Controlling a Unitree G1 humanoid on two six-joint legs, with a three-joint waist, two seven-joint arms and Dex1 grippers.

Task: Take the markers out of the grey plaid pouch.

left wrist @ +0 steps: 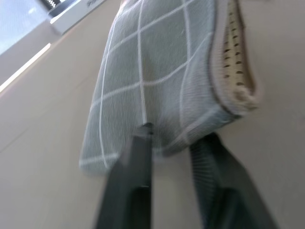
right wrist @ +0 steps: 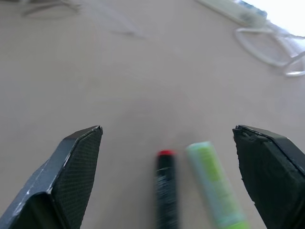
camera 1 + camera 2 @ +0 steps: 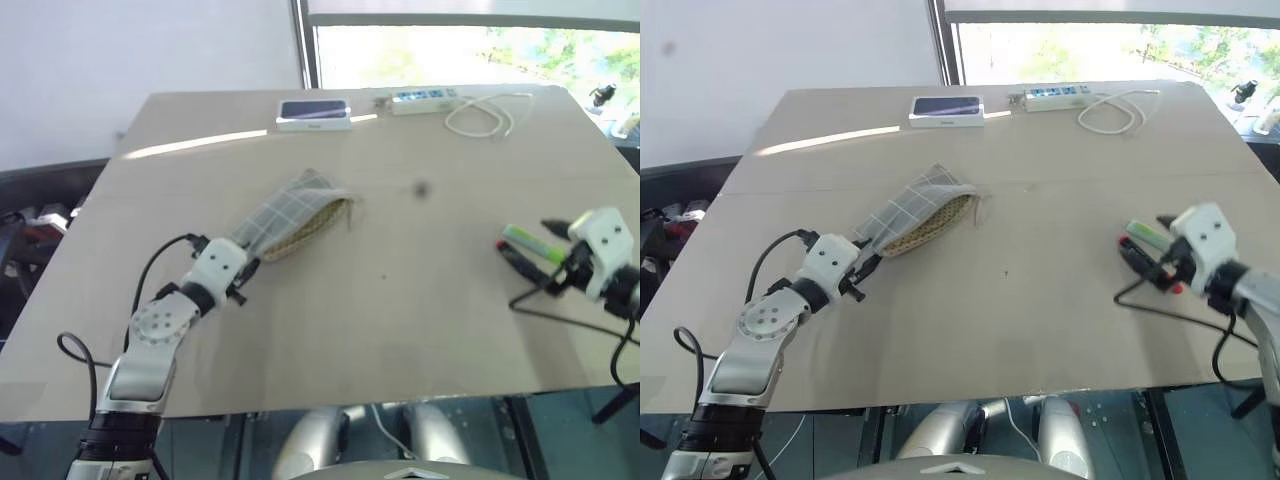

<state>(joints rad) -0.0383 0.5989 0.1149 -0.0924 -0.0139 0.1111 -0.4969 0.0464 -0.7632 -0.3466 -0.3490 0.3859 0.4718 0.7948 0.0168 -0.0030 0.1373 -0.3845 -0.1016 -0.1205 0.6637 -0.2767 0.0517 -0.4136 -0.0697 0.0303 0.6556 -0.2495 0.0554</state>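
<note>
The right gripper (image 2: 167,138) had its jaws spread wide (empty) over the markers (image 2: 190,186) on the table (image 3: 400,300); the left gripper (image 1: 174,138), jaws part-open, straddled the grey plaid pouch (image 3: 290,215) corner, contact unclear.

— Where does the plaid pouch (image 3: 290,220) lie?
— On the tabletop (image 3: 400,300), left of the middle, running slantwise with its mouth toward the right. The left tool (image 1: 174,143) sits at its near end, fingers apart beside the corner.

— And the markers (image 3: 528,248)?
— Side by side near the right edge, well apart from the pouch, between the spread fingers of the right tool (image 2: 167,143).

— What lies behind?
— At the far edge, a box (image 3: 314,113); right of it a power strip (image 3: 424,99), then a coiled cable (image 3: 488,115).
</note>
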